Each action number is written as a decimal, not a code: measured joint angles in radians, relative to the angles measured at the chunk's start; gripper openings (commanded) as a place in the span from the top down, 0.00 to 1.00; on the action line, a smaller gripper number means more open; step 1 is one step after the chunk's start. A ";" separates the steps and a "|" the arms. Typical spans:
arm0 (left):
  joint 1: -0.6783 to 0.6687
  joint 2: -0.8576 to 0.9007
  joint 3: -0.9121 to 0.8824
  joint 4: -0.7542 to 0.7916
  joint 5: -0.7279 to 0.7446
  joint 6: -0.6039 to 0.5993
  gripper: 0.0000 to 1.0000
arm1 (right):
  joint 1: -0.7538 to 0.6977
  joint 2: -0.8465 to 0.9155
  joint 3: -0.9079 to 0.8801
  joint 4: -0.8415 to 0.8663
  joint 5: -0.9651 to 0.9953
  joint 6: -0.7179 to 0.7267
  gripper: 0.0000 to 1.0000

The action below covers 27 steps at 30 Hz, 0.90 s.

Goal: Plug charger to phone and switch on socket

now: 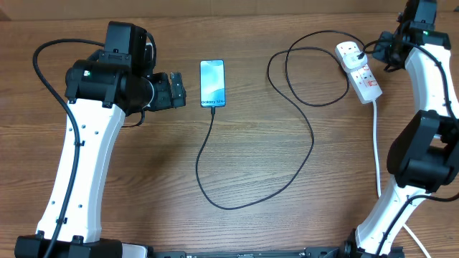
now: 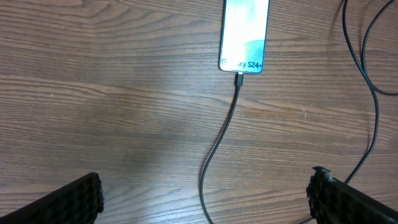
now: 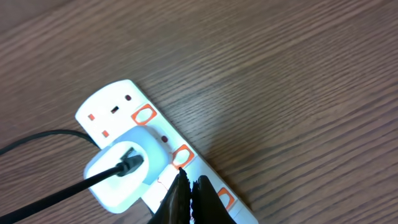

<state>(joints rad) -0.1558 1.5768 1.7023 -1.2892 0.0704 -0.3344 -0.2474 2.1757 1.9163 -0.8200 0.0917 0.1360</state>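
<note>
Charger [image 2: 219,134] seated in phone [image 2: 244,34]. My left gripper [image 2: 205,196] is spread; my right gripper [image 3: 189,186], pressed together, hovers at the socket [image 3: 115,102] switch, which I judge not yet pressed.

The thin black charger cable [image 1: 313,147] loops across the centre of the brown wood-grain desk [image 1: 158,186]; bare surface lies between the loop and the left arm [image 1: 79,165]. On the white plastic power strip [image 3: 115,102], a white plug block [image 3: 109,186] crowds the red-marked switches [image 3: 143,116].
</note>
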 measured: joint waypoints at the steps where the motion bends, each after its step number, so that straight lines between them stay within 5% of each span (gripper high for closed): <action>1: 0.000 0.000 0.000 0.000 0.000 0.000 0.00 | 0.000 0.004 0.000 0.001 0.003 0.008 0.96; 27: 0.000 0.000 0.000 0.007 0.000 0.000 0.00 | -0.047 0.135 0.000 0.038 -0.114 0.325 0.96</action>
<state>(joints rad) -0.1558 1.5768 1.7023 -1.2819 0.0704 -0.3344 -0.2939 2.3108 1.9163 -0.7822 -0.0223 0.4610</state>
